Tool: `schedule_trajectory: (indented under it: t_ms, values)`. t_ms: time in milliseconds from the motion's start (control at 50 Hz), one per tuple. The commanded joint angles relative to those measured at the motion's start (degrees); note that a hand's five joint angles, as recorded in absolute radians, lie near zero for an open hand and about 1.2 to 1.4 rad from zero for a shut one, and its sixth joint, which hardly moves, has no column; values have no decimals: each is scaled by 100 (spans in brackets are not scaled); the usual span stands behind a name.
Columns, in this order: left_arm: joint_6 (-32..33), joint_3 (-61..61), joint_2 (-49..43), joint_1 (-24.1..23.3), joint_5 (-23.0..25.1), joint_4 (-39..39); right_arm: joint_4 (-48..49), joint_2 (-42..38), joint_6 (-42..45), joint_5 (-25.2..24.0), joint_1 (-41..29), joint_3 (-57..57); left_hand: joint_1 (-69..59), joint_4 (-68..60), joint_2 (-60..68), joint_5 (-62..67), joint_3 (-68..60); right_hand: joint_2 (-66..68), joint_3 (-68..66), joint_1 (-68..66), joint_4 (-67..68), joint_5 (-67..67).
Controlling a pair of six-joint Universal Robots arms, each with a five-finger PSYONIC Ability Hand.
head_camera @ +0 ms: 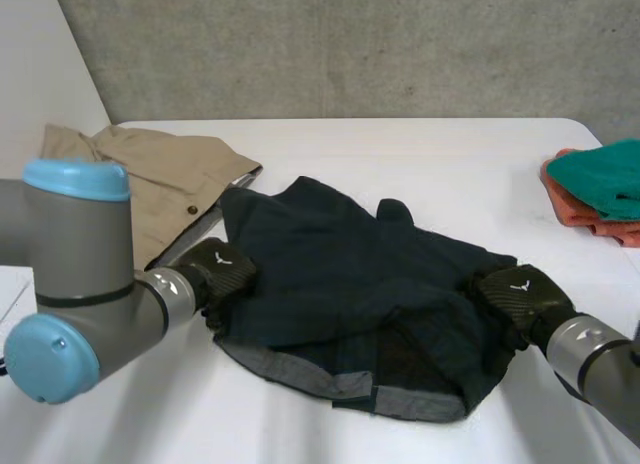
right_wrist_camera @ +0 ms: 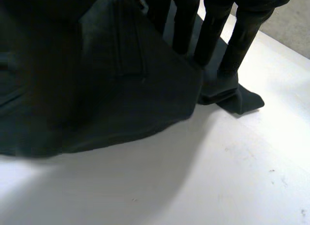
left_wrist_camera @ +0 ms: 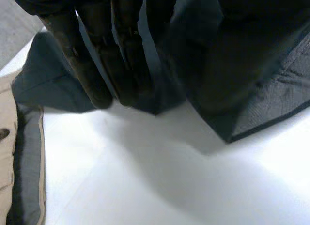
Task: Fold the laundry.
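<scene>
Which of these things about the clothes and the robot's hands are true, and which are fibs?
1. The dark blue garment lies in the middle of the table. True.
2. The left hand rests on the tan garment. False: it is at the dark blue garment's left side.
3. The right hand is at the dark blue garment's right side. True.
4. The teal cloth lies under the orange cloth. False: the teal cloth is on top.
5. The tan garment lies beside the dark blue garment. True.

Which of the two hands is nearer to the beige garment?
Left. The left hand is at the edge of the dark garment that lies beside the beige garment; the right hand is at the opposite edge, farther away.
</scene>
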State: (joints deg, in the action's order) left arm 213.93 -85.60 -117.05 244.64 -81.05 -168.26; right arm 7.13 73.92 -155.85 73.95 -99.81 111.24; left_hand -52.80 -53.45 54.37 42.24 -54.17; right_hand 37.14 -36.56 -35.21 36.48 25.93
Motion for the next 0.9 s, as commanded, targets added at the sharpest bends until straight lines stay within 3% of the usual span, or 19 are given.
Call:
schedule_trajectory:
  t_ms: [20,120,180,300,400,540,560,600,620,640,680,800,900]
  values:
    - [-114,315,-3,-337,-409,-838,744,-220,46,233,-135,-970,-2720,-2655,2563,2776,-2583,4286,-4344,-4479,4352,4407]
    - [-500,649,85,-908,-982,-1094,1054,-369,151,453,-258,-2271,-2720,-2655,2563,2776,-2583,4286,-4344,-4479,4352,4407]
    - [-860,764,313,-1241,-1298,-1243,975,-904,212,515,-443,-3255,-2720,-2655,2563,2776,-2583,4286,-4344,-4479,4352,4407]
    - [-1546,729,498,-1919,-1466,-1621,992,-1783,546,322,-619,-4636,-2720,-2655,2563,2776,-2583,4286,-4344,-4479,4352,4407]
    - [-1994,816,149,-2621,-1466,-1955,1622,-2460,889,-265,-715,-5112,-2720,-2655,2563,2776,-2583,4286,-4344,-4479,4352,4407]
    - [-2443,1203,-687,-3334,-1413,-2483,3004,-2690,863,-1180,-804,-4682,-2720,-2655,2563,2776,-2583,4286,-4344,-4479,4352,4407]
    - [-2505,1282,-914,-3335,-1404,-2562,3188,-2751,863,-1364,-795,-4525,-1540,-1475,1383,1596,-1403,3742,-3801,-3935,3809,3863]
    - [-2505,1405,-1135,-3335,-1404,-2562,3242,-2830,863,-1436,-786,-4401,-339,-275,182,396,-202,1111,-1169,-1304,1177,1232]
    - [-2505,1493,-1241,-3335,-1413,-2536,3207,-2883,863,-1454,-751,-4296,449,514,-606,-393,586,-1785,1727,1592,-1718,-1664]
    - [-2505,1589,-1320,-3335,-1422,-2501,3181,-2883,872,-1436,-751,-4243,1739,1804,-1896,-1683,1876,-2714,2656,2521,-2648,-2593]
    - [-2496,1599,-1338,-3335,-1413,-2448,3111,-2822,881,-1349,-742,-4146,2490,2554,-2647,-2434,2627,-2714,2656,2521,-2648,-2593]
    - [-2409,1345,-690,-2923,-1404,-2009,1996,-1945,898,-190,-576,-3996,2761,2826,-2918,-2705,2898,-2714,2656,2521,-2648,-2593]
    - [-2321,905,119,-2553,-1396,-1658,739,-978,872,356,-356,-4058,2930,2994,-3087,-2874,3067,-2714,2656,2521,-2648,-2593]
